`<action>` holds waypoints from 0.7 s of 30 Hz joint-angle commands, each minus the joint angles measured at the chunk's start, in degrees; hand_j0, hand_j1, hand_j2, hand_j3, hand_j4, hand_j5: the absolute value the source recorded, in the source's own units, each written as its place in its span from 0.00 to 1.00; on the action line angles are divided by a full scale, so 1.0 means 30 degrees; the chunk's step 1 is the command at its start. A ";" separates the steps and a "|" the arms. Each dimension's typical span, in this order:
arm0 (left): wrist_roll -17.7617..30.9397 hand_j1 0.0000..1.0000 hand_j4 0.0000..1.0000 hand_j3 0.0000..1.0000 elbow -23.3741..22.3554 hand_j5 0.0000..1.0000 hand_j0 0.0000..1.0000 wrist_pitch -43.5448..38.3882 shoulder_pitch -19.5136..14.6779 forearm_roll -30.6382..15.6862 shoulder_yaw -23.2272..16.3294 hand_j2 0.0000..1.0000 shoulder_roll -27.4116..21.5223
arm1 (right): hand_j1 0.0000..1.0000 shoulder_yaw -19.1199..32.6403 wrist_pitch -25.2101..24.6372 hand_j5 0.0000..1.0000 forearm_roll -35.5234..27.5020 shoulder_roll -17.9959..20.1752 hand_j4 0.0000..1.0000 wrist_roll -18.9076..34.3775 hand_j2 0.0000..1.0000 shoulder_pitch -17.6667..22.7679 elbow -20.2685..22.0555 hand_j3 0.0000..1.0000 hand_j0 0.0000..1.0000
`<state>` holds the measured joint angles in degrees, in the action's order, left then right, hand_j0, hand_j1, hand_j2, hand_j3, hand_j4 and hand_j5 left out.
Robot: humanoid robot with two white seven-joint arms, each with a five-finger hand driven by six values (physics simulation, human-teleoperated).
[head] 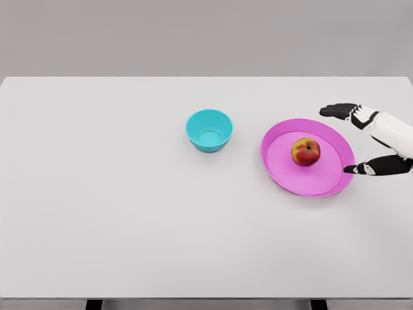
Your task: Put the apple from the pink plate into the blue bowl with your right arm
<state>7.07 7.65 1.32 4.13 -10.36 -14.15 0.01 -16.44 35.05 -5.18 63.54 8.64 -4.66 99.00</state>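
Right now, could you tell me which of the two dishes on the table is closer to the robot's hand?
The pink plate, holding the apple, lies right beside the open right hand. The blue bowl sits further left, empty.

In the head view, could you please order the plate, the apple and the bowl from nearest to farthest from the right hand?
From the open right hand:
1. Plate: right beside it, its rim under the thumb.
2. Apple: on the plate's middle, left of the hand.
3. Bowl: farther left, off the plate.
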 commanded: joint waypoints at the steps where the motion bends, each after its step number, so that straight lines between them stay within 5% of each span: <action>1: -0.0012 1.00 1.00 1.00 0.0000 1.00 1.00 0.0000 0.0000 -0.0004 0.0000 1.00 -0.0002 | 1.00 -0.0058 -0.0018 1.00 -0.0089 0.0001 1.00 -0.0010 1.00 0.0000 -0.0012 1.00 1.00; 13: -0.0012 1.00 1.00 1.00 0.0000 1.00 1.00 0.0000 0.0000 -0.0004 0.0000 1.00 -0.0002 | 1.00 0.0030 -0.1899 1.00 -0.0002 0.0001 1.00 0.0019 1.00 -0.0674 -0.0891 1.00 1.00; 15: 0.0017 1.00 1.00 1.00 0.0000 1.00 1.00 0.0000 0.0000 -0.0004 0.0000 1.00 -0.0002 | 1.00 0.0030 -0.1929 1.00 0.1520 -0.0029 1.00 0.0135 1.00 -0.1200 -0.0891 1.00 1.00; 17: -0.0012 1.00 1.00 1.00 0.0000 1.00 1.00 0.0000 0.0000 -0.0004 0.0000 1.00 -0.0002 | 1.00 0.0000 -0.2045 1.00 0.1932 -0.0613 1.00 0.4057 1.00 -0.2488 -0.0920 1.00 1.00; 21: -0.0012 1.00 1.00 1.00 0.0000 1.00 1.00 0.0000 0.0000 -0.0004 0.0000 1.00 -0.0002 | 1.00 -0.0029 -0.3687 1.00 0.2020 -0.1347 1.00 0.8748 1.00 -0.3983 -0.1272 1.00 1.00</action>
<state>7.06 7.64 1.32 4.13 -10.36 -14.15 0.00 -16.49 25.84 0.59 60.50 27.82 -17.66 95.72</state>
